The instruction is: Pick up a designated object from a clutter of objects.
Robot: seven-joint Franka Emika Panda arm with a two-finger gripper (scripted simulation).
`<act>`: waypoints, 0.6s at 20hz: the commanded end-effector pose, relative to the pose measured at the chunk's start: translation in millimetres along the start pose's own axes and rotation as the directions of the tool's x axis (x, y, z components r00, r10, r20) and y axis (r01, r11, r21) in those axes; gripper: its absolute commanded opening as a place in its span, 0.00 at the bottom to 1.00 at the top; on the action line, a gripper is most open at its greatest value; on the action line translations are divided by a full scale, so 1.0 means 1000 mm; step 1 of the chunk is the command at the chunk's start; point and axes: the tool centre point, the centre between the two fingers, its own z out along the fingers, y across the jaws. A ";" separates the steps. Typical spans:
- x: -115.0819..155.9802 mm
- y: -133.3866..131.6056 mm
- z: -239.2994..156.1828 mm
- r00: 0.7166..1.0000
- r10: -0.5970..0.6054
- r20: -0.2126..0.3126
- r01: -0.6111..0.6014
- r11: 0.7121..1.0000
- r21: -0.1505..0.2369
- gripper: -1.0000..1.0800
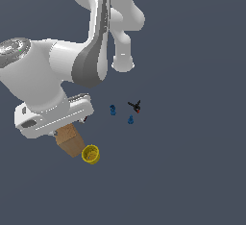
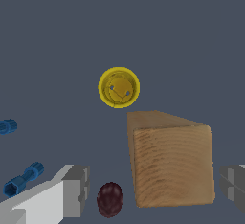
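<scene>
Wooden block [image 1: 71,141] sits half hidden beneath the gripper [image 2: 155,189].

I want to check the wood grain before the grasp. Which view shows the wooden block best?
The wrist view: the wooden block fills much of the picture, grain and top face plain, between the open claw's fingers. In the exterior view the block is partly hidden under the arm's hand, beside the yellow cup.

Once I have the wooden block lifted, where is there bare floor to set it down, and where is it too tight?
Bare floor lies beyond the black-and-red piece toward the exterior view's right, and below the yellow cup. It is crowded under the claw: the wooden block has the maroon ball beside it and the cup just past it. Two blue pieces sit between.
</scene>
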 end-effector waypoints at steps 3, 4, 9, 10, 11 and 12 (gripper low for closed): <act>-0.007 0.016 0.009 1.000 -0.031 -0.001 0.031 1.000 -0.003 0.96; -0.008 0.019 0.010 0.999 -0.036 -0.001 0.036 0.999 -0.004 0.96; -0.011 0.025 0.014 0.999 -0.047 -0.001 0.047 0.999 -0.005 0.96; -0.011 0.026 0.014 0.999 -0.047 -0.001 0.047 0.999 -0.005 0.96; -0.011 0.025 0.014 0.999 -0.045 0.000 0.045 0.999 -0.004 0.96; -0.011 0.025 0.014 0.999 -0.045 0.000 0.045 0.999 -0.004 0.96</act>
